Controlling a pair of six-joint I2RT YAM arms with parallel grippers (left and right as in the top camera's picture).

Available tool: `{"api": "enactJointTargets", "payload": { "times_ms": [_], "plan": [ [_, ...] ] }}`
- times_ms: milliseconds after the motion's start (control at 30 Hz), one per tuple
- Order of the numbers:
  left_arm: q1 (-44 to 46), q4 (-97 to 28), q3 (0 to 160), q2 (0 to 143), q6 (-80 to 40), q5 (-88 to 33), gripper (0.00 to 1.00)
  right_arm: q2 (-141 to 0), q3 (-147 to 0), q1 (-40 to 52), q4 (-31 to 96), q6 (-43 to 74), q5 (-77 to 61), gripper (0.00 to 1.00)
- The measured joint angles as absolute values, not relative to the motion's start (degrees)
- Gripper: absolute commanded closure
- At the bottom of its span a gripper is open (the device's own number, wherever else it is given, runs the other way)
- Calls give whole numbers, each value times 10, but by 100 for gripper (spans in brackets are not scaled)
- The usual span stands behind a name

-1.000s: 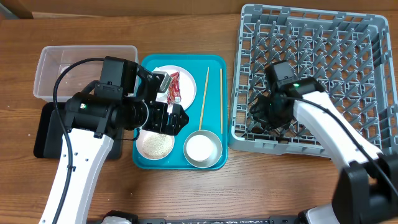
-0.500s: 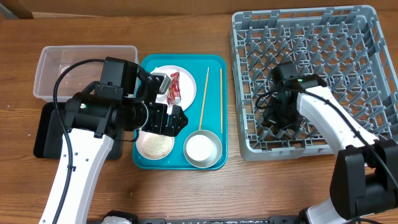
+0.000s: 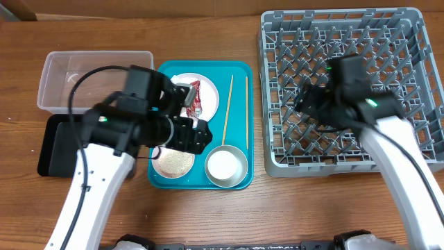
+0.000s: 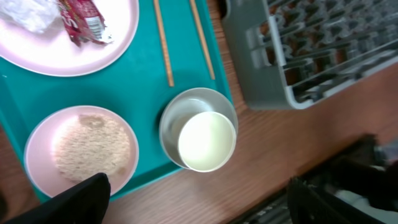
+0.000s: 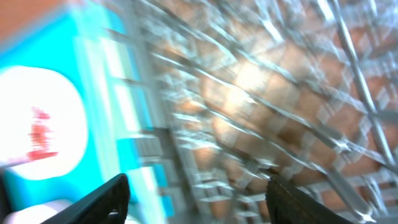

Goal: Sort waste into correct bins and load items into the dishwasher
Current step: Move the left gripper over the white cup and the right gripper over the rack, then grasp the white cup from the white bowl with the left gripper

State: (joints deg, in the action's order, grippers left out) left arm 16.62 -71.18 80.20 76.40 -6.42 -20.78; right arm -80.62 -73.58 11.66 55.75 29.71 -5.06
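Two plates (image 4: 62, 53) — two chopsticks (image 4: 163, 43)

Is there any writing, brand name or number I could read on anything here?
Red snack wrapper on the large plate: white print, too small and crinkled to read.
Dish rack, teal tray: no text visible.

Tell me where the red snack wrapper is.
Overhead, the small red crinkled snack wrapper lies on the large white round plate, left of the two thin wooden chopsticks.
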Motion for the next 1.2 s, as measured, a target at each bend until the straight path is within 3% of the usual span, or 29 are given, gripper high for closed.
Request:
{"api": "enactJointTargets", "payload": {
  "times_ms": [133, 267, 333, 400, 433, 467, 633, 767, 967, 1067, 1133, 1200],
  "plan": [
    [221, -680, 784, 786, -93, -148, 16, -683, -745, 117, 544, 292, -91, 23],
    [257, -650, 752, 833, -112, -113, 32, -609, -747, 117, 559, 273, -123, 23],
    [267, -639, 741, 862, -122, -96, 46, -592, -747, 117, 575, 267, -133, 23],
    [270, -632, 734, 900, -129, -83, 52, -580, -747, 117, 596, 263, -140, 23],
    [270, -631, 734, 916, -132, -82, 65, -579, -747, 117, 599, 263, -142, 23],
    [270, -627, 734, 941, -135, -81, 69, -577, -747, 117, 607, 261, -146, 23],
    [277, -625, 732, 1012, -135, -88, 81, -578, -747, 117, 618, 257, -149, 22],
    [281, -625, 729, 1039, -132, -107, 81, -580, -747, 117, 618, 256, -149, 22],
    [277, -628, 728, 1037, -134, -108, 68, -585, -747, 117, 621, 255, -149, 22],
    [270, -640, 729, 1020, -134, -107, 51, -585, -747, 117, 622, 254, -149, 21],
    [269, -643, 729, 993, -135, -110, 32, -585, -747, 117, 622, 255, -149, 18],
    [274, -649, 733, 960, -131, -117, 27, -585, -747, 117, 622, 254, -149, 18]
  ]
}}
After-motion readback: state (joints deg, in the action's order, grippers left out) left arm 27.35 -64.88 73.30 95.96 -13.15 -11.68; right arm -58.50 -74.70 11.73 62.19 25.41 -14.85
